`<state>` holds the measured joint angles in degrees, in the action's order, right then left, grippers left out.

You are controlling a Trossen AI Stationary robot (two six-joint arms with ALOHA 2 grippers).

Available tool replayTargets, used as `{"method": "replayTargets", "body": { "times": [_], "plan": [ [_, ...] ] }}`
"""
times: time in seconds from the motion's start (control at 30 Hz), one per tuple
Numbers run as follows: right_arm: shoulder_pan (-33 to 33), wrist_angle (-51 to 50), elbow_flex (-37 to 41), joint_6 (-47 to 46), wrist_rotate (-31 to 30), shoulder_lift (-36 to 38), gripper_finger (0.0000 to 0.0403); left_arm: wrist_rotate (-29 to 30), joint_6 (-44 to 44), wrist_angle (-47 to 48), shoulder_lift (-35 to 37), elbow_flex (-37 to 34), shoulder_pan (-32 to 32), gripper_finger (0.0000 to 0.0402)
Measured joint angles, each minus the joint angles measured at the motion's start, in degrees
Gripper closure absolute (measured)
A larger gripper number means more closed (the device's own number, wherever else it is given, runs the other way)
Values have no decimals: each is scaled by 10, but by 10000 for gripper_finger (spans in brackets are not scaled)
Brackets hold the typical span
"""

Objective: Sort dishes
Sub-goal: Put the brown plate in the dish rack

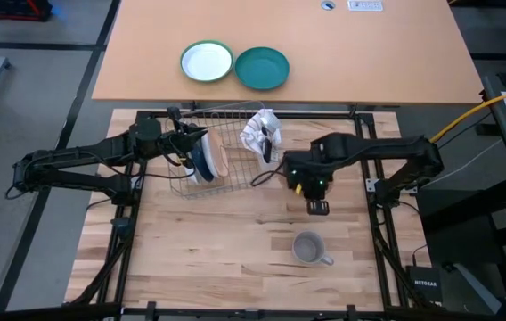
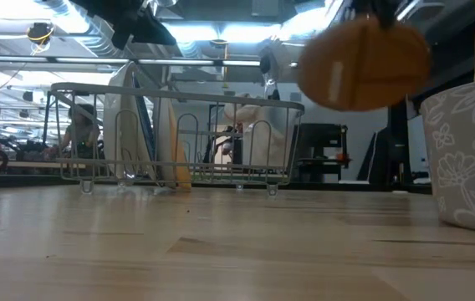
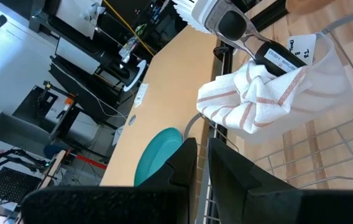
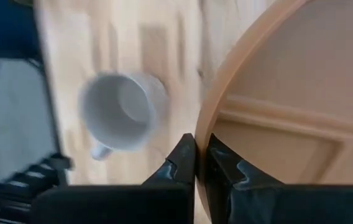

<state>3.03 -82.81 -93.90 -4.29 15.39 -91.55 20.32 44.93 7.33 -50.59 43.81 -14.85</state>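
Note:
My right gripper [image 1: 316, 203] is shut on a tan wood-coloured plate [image 2: 363, 63], held high above the table's middle; in the high view the arm hides it. The grey mug [image 1: 310, 249] stands upright on the table nearer the front edge and shows in the right wrist view [image 4: 117, 112]. A wire rack [image 1: 201, 183] holds a dark blue plate [image 1: 201, 157], white plates and a tan one [image 1: 223, 162] standing on edge. My left gripper [image 3: 201, 158] is over the rack's left end by the plates, fingers shut; whether it touches anything I cannot tell. My right gripper pinches the tan plate's rim [image 4: 202, 134] between its two fingers, one finger on each face. The plate is lifted clear of the table and stands tilted on edge, as the low view shows.
A striped towel [image 1: 260, 129] and a dark-handled object [image 3: 276, 56] lie in the rack's right end. A green-rimmed white plate [image 1: 207, 62] and a teal plate [image 1: 262, 69] lie on the far tan table. Bare wood shows at the table's near left [image 1: 191, 259].

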Motion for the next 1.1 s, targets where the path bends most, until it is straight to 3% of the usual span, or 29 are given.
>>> {"method": "replayTargets", "body": {
  "times": [0.23,0.4,0.57,0.87,1.1],
  "plan": [
    [0,48,-99,-15,36,0,389,0,-2,0,0,0,0,369],
    [0,199,-114,32,17,1,387,0,-2,0,0,0,0,369],
    [-1,345,-90,116,16,1,389,0,-5,0,0,0,0,369],
    [-25,412,-23,206,-3,-1,388,0,-44,1,0,0,0,369],
    [-82,570,67,221,83,-3,388,0,-61,4,0,0,0,369]
  ]
}}
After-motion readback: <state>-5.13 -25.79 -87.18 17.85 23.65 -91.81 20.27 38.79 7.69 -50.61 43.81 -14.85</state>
